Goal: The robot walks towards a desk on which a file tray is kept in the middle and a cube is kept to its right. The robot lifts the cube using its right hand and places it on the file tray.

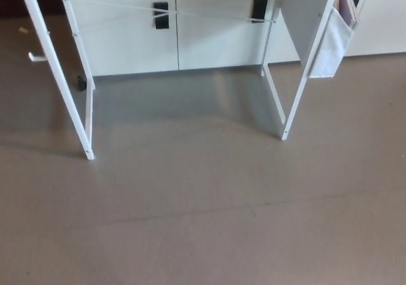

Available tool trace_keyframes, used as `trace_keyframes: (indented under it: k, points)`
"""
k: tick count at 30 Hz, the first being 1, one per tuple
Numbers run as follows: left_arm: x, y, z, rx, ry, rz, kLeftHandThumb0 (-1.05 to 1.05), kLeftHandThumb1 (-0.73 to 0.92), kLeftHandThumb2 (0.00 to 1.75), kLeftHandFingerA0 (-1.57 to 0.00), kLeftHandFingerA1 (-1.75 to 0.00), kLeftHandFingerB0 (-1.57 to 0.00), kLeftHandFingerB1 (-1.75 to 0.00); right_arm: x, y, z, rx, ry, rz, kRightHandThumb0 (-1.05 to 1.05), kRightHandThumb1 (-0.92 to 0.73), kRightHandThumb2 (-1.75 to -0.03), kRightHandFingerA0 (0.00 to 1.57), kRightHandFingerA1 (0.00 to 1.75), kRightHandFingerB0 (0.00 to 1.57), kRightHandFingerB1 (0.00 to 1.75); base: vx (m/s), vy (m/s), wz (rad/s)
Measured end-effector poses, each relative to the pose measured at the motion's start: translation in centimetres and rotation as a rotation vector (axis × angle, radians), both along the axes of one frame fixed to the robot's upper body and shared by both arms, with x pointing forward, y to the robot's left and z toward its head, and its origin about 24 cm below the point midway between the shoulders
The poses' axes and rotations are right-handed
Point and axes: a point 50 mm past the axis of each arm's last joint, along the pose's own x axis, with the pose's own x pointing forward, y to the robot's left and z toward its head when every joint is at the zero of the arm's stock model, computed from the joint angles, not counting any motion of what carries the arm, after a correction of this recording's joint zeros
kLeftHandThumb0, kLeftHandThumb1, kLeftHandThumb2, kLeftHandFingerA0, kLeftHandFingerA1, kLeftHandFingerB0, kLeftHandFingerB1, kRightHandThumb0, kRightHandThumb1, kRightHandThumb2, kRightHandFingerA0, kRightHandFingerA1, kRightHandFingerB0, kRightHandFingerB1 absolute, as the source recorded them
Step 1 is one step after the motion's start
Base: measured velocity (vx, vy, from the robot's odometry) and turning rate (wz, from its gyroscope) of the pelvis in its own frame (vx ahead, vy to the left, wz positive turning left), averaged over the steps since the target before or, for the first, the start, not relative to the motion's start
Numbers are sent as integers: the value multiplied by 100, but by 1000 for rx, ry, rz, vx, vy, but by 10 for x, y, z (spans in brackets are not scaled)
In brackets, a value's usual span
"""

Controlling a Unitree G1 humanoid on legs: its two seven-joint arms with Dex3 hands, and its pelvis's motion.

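Note:
Only the lower part of the white desk shows, at the top of the head view. Its left front leg (pixel 58 75) slants down to the brown floor, and its right front leg (pixel 306 75) does the same. The desk top, the file tray and the cube are out of the picture. Neither of my hands shows.
A white fabric pocket (pixel 330 44) hangs on the desk's right side. White cabinets (pixel 177 31) with black handles (pixel 161 15) stand behind the desk. Thin cross braces run between the rear legs. Brown floor (pixel 203 221) fills the lower half.

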Motion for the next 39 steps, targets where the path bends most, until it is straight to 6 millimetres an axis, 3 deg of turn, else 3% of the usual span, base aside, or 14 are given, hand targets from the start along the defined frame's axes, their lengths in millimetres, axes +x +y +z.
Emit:
trace_keyframes:
  k: [2,3,5,10,11,16,18,19,23,24,27,31,32,39]
  points:
    - [6,-3,0,-5,-8,-11,-57,52,121,-12,-66,-2,-59,3,-1,1,-22,-7,-1,-91,-62,-102,1,34,8,25,245,-267,25]
    - [7,-3,0,-6,-11,-15,-97,56,117,-19,-74,-12,-66,4,-1,1,-25,-12,-8,-91,-75,-62,1,44,5,32,234,-143,-10]
    - [7,-4,-1,-8,-9,-17,-97,57,118,-21,-74,-12,-66,4,-2,2,-33,-21,-21,-93,-63,-103,7,26,6,21,235,-86,-1]
    - [6,-4,-1,-11,-8,-19,-99,57,117,-22,-77,-12,-66,4,-3,3,-35,-34,-32,-81,-55,-100,0,39,0,33,240,40,-9]
    - [5,-3,-1,-12,-7,-13,-102,58,117,-23,-77,-13,-67,4,-3,3,-31,-39,-37,-87,-76,-64,4,45,1,31,264,140,-17]
    - [8,-2,-1,-15,-10,7,-104,58,119,-20,-77,-13,-64,5,-2,1,-19,-49,-54,-92,-62,-104,7,48,0,26,310,265,-13]
    - [11,0,2,-12,-26,11,-100,57,117,-23,-78,-12,-65,6,0,-1,-20,-41,-39,-85,-74,-63,4,44,1,27,282,161,5]
    - [12,0,2,-12,-31,12,-104,59,118,-27,-79,-13,-67,6,0,-1,-20,-38,-37,-95,-65,-104,13,39,0,20,269,134,2]
    - [14,-1,3,-6,-32,-9,-104,58,117,-22,-77,-11,-66,5,1,-1,-9,-33,-42,-86,-61,-102,8,40,1,26,240,90,9]
    - [14,-1,4,-5,-35,-10,-100,57,118,-17,-76,-14,-64,5,1,-1,-10,-32,-39,-88,-77,-63,6,42,0,27,257,27,8]
    - [14,-1,5,-6,-45,-6,-102,59,119,-20,-76,-13,-64,6,1,-1,-8,-31,-37,-88,-60,-101,9,37,0,26,267,-32,7]
    - [11,-1,3,-10,-30,-4,-99,58,118,-19,-76,-13,-66,9,2,-1,11,-48,-48,-88,-62,-103,7,44,0,28,329,-138,-1]
    - [13,-2,3,-12,-32,-5,-104,59,118,-19,-77,-15,-66,10,0,1,2,-45,-37,-85,-80,-64,6,44,0,26,314,-278,30]
    - [15,-2,3,-12,-33,-5,-104,59,119,-21,-76,-11,-66,9,-3,3,-9,-48,-56,-81,-55,-97,1,45,0,30,245,-115,-7]
